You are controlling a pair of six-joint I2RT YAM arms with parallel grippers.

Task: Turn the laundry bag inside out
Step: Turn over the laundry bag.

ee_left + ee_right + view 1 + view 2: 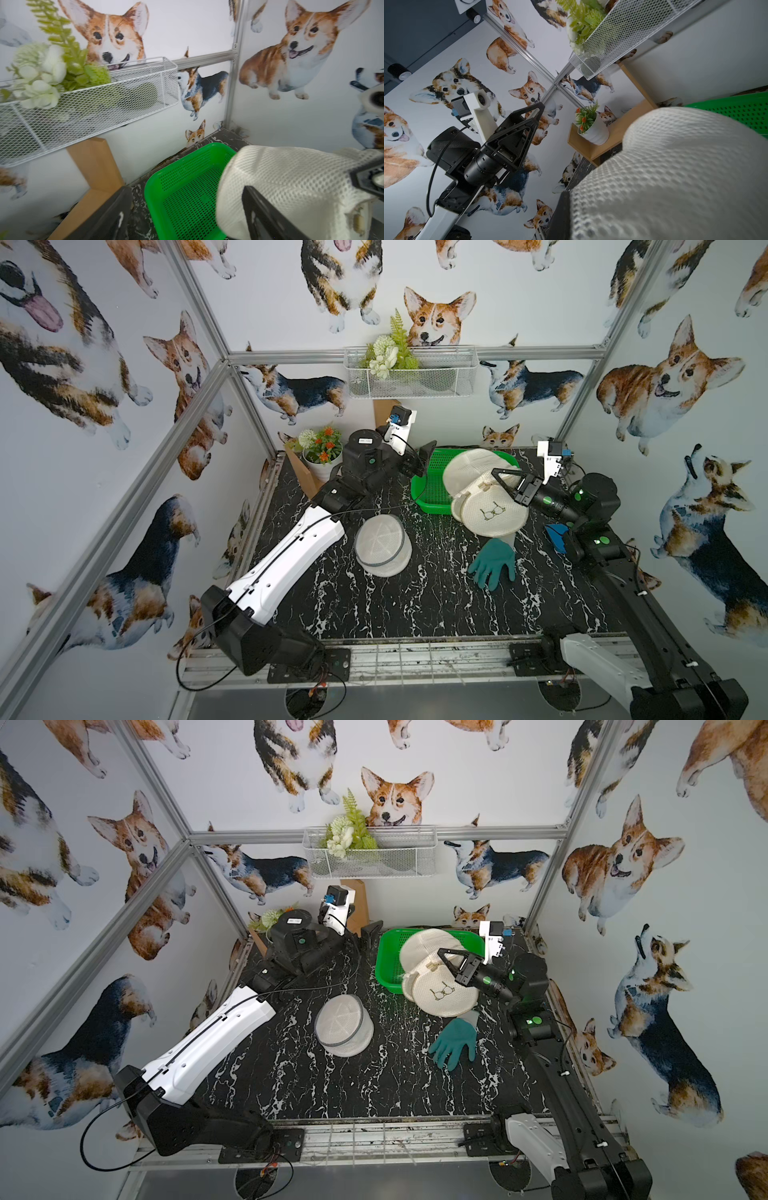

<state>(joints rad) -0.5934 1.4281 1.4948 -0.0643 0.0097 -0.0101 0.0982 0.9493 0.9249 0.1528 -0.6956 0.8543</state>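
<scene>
In both top views my right fingers (498, 477) are pinched shut on the cream mesh of the laundry bag (490, 512); the bag bulges just beneath and ahead of them, one lobe hanging above the desk (415, 597), another leaning over the green basket (428, 491). My left fingers (420, 459) stand wide apart and empty, just short of the bag; in the left wrist view the basket's floor shows between them, and the mesh is beside the outer face of one finger, touching or not I cannot tell.

I judge the bag far from turned, since its embroidered face is outward. The step in hand, as I read it, is a second grip. To do it well I should bring my left fingers round to the bag's mouth, which I cannot make out clearly, on the side away from my right pinch; take one layer only, not the folded thickness; close firmly, since springy mesh slips; then draw both grips apart so the mouth gapes before anything is pushed through.

The round mesh pouch (380, 547) and green glove (492, 562) lie well back from both pairs of fingers; I should leave them alone.
</scene>
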